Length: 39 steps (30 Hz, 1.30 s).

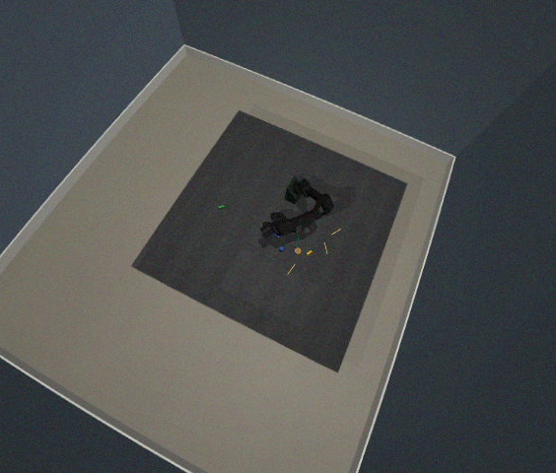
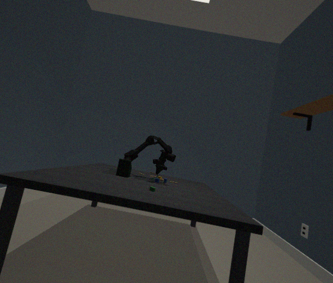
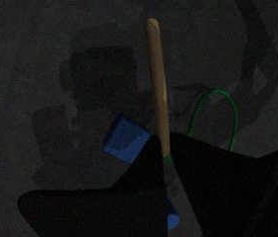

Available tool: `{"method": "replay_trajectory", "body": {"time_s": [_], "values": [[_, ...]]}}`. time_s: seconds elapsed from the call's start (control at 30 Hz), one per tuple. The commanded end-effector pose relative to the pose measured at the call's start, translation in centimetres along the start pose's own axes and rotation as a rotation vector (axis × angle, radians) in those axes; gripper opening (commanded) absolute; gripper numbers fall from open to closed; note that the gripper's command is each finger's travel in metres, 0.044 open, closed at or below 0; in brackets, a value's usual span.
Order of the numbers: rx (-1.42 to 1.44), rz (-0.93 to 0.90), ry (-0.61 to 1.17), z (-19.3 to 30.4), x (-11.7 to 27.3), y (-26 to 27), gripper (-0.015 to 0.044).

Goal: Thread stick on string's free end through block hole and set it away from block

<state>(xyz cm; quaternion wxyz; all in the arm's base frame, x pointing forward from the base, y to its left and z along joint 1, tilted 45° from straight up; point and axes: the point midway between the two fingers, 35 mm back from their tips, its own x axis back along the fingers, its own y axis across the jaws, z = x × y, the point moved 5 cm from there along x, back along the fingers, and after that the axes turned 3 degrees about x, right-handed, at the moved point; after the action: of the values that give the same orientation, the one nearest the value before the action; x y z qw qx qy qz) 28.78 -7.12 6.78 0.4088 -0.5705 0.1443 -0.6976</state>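
Observation:
My gripper (image 2: 157, 174) (image 3: 163, 140) is shut on the wooden stick (image 3: 157, 84), near its string end. The stick points away from the fingers, above the table. The green string (image 3: 237, 116) (image 1: 297, 238) shows at the stick's held end and loops to the right in the wrist view. A blue block (image 3: 125, 140) (image 1: 275, 235) (image 2: 156, 180) lies just left of the stick and fingers in the wrist view; its hole cannot be made out. The round button (image 1: 298, 250) lies on the table. The arm hides the fingertips in the top view.
A blue rounded piece (image 1: 281, 248) (image 3: 173, 220) lies near the button. A yellow piece (image 1: 309, 252) and loose sticks (image 1: 325, 247) (image 1: 291, 268) (image 1: 335, 232) lie around it. A green piece (image 1: 221, 206) (image 2: 152, 188) lies farther off.

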Motion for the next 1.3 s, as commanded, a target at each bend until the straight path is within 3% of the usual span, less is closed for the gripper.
{"method": "replay_trajectory", "body": {"time_s": [0.0,1.27], "values": [[-0.048,0.007,-0.002,0.5,0.1,-0.2,0.0000],[-0.487,0.039,-0.073,4.8,-0.1,-3.0,0.0000]]}}
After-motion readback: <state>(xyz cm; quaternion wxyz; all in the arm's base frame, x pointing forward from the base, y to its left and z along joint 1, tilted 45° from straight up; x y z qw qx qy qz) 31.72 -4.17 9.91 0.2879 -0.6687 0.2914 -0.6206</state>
